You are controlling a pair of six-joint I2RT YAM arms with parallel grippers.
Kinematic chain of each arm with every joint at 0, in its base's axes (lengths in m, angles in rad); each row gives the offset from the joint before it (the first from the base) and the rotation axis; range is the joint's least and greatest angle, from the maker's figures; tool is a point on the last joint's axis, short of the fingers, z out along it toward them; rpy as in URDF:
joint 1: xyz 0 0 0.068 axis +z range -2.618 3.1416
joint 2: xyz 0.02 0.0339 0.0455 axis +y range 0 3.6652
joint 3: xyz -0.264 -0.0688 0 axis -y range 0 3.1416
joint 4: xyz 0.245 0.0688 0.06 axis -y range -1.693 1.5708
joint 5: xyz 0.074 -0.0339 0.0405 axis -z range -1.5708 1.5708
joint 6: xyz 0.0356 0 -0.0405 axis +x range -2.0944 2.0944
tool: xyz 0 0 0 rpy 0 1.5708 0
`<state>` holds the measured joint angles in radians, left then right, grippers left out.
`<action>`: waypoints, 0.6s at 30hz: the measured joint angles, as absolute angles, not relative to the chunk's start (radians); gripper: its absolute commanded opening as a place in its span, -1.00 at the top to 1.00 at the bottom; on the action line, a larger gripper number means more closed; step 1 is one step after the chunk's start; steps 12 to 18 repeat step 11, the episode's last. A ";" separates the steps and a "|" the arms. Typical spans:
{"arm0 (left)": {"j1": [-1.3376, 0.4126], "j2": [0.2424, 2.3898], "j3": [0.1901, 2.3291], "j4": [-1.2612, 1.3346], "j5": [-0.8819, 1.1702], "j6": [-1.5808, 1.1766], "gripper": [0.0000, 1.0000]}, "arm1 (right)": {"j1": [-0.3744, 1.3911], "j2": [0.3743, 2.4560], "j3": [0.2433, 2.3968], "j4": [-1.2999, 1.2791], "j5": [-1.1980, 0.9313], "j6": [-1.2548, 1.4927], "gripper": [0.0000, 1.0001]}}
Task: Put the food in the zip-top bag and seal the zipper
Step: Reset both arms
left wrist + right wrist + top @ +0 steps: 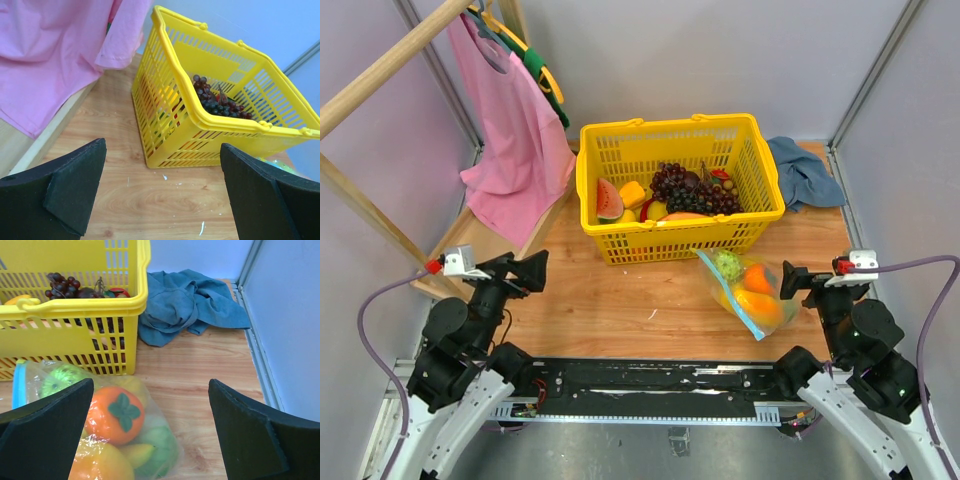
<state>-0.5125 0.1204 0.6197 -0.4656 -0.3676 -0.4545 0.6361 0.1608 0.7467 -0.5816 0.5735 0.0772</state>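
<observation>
The clear zip-top bag (pixel 748 290) lies on the wooden table in front of the yellow basket, right of centre. Inside it are a bumpy green fruit (pixel 727 265), orange fruits (pixel 757 278) and yellow ones. Its light-blue zipper (pixel 728 294) runs along the bag's left edge. In the right wrist view the bag (pixel 150 450) shows an orange fruit (pixel 115 415), a smooth green one (pixel 162 450), and the zipper (pixel 19 385) at far left. My right gripper (pixel 794 280) is open and empty, just right of the bag. My left gripper (pixel 528 272) is open and empty, far left of the bag.
The yellow lattice basket (pixel 670 240) holds grapes (pixel 692 188), a watermelon slice and other toy food behind the bag. A blue cloth (pixel 805 172) lies at the back right. A pink garment (pixel 515 130) hangs from a wooden rack at the left. Walls enclose the table.
</observation>
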 measured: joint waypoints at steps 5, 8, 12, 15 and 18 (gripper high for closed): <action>-0.513 0.122 0.620 -0.465 -0.373 -0.454 -0.99 | 0.636 0.156 0.728 -0.580 0.607 0.077 -0.97; -0.513 0.136 0.620 -0.465 -0.373 -0.453 -0.99 | 0.636 0.156 0.728 -0.580 0.616 0.078 -0.97; -0.513 0.154 0.620 -0.464 -0.370 -0.453 -0.99 | 0.636 0.154 0.728 -0.580 0.622 0.078 -0.97; -0.513 0.154 0.620 -0.464 -0.370 -0.453 -0.99 | 0.636 0.154 0.728 -0.580 0.622 0.078 -0.97; -0.513 0.154 0.620 -0.464 -0.370 -0.453 -0.99 | 0.636 0.154 0.728 -0.580 0.622 0.078 -0.97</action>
